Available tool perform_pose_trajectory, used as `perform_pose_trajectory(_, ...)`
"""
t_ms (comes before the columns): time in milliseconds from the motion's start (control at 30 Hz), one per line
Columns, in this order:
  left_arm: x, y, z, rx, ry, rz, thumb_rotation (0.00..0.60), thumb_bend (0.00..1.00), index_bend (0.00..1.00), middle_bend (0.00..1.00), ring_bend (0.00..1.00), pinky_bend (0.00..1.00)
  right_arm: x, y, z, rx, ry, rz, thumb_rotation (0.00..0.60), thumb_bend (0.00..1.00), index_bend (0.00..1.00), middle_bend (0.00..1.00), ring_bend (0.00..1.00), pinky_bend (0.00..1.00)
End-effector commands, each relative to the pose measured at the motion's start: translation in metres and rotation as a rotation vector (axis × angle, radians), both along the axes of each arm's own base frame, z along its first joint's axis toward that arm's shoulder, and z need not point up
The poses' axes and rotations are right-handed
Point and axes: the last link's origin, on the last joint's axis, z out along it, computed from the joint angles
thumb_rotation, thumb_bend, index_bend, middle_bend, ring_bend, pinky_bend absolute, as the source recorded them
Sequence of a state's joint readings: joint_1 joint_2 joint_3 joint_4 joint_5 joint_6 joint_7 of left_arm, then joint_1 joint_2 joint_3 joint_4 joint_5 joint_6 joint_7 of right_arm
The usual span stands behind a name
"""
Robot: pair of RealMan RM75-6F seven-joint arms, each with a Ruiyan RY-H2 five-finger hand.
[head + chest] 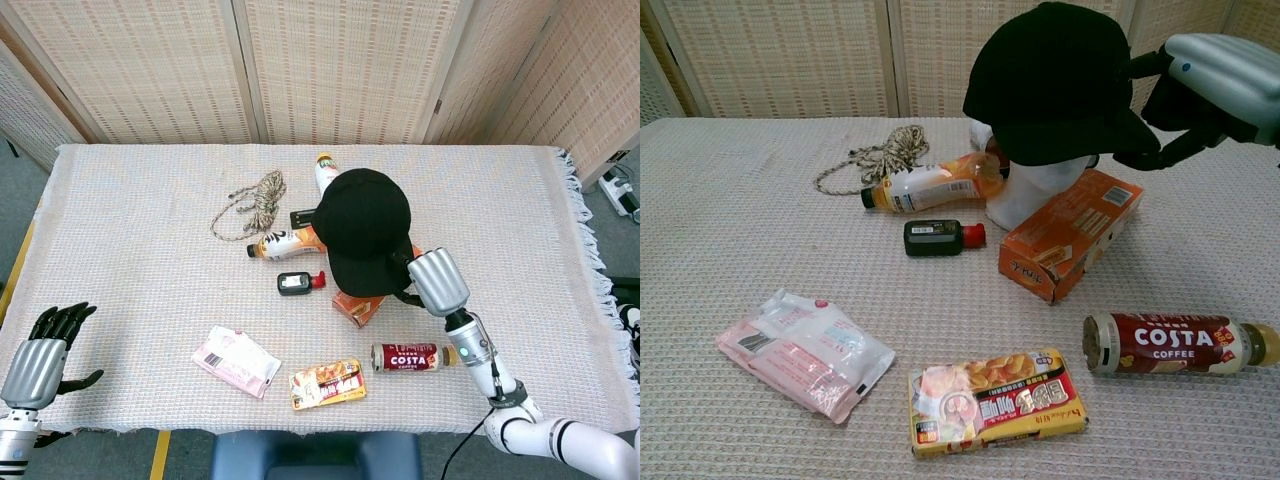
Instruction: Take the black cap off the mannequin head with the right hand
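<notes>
The black cap [365, 225] [1055, 75] sits on the white mannequin head [1035, 190] near the table's middle, brim pointing toward me. My right hand [437, 282] [1215, 75] is at the brim's right side. Its fingers [1143, 66] reach over the crown's edge and its thumb [1137, 157] lies against the brim's tip from below. The fingers are curled in a grip on the brim. My left hand [35, 350] hangs off the table's near left corner, fingers apart and empty; the chest view does not show it.
An orange box [1070, 235] leans against the mannequin's base. A Costa bottle [1175, 343] lies below my right hand. An orange drink bottle [930, 185], a small black bottle [935, 237], a rope [250, 200], a pink packet [805, 352] and a snack packet [995, 400] lie to the left.
</notes>
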State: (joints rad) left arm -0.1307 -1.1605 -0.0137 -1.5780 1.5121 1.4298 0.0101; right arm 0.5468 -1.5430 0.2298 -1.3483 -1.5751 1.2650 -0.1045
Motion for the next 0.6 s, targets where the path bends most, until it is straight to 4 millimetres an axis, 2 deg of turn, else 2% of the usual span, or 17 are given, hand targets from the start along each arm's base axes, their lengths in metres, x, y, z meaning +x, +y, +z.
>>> perform_pose_trajectory(33,0.0,0.0,0.0,0.0,-0.001,0.001,0.6,0.04,0.17,0.15,0.15,0.12,0.002,-0.001,-0.002,-0.003,-0.011,0.014,0.594,0.42,0.56,0.99,1.0,1.0)
perform_pose_trajectory(67,0.0,0.0,0.0,0.0,-0.001,0.001,0.6,0.04,0.17,0.15,0.15,0.12,0.001,-0.001,-0.002,-0.003,-0.012,0.015,0.594,0.44,0.57,0.99,1.0,1.0)
perform_pose_trajectory(233,0.001,0.0,0.001,0.004,-0.003,-0.005,0.6,0.04,0.17,0.15,0.15,0.12,0.001,-0.001,0.005,-0.033,-0.068,0.034,0.596,0.75,0.75,1.0,1.0,1.0)
perform_pose_trajectory(367,0.003,0.001,0.001,0.004,-0.004,-0.011,0.6,0.04,0.17,0.15,0.15,0.12,0.001,-0.005,0.012,-0.061,-0.142,0.031,0.596,0.81,0.8,1.0,1.0,1.0)
perform_pose_trajectory(600,0.005,0.0,0.002,0.01,-0.011,-0.017,0.6,0.04,0.17,0.15,0.15,0.12,0.011,-0.02,0.021,-0.105,-0.254,-0.02,0.599,0.81,0.83,1.0,1.0,1.0)
